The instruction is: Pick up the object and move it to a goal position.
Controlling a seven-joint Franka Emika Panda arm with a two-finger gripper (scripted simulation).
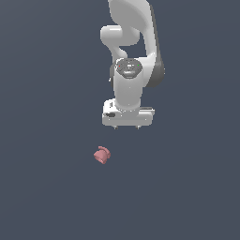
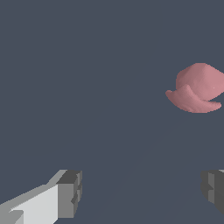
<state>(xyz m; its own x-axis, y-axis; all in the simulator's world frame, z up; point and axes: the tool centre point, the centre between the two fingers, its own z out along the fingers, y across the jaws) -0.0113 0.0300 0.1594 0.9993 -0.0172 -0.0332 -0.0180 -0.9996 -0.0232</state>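
The claw [image 1: 127, 126] hangs wide and holds nothing, its fingers [image 2: 70, 192] spread as if ready to straddle something; the object [image 1: 101, 155] lies on the bare tabletop [image 1: 42, 187], apart from the claw, not yet between its fingers.

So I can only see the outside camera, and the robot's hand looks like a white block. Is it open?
Observer: Yes. The wrist view shows the gripper with its jaws spread wide and nothing between them.
Operator: Is the pink thing under it?
Observer: Not between the jaws. In the wrist view the pink object sits off to one side, apart from both fingertips.
Operator: What shape is it up close?
Observer: A rounded lump with a curved flap sticking out along its edge.
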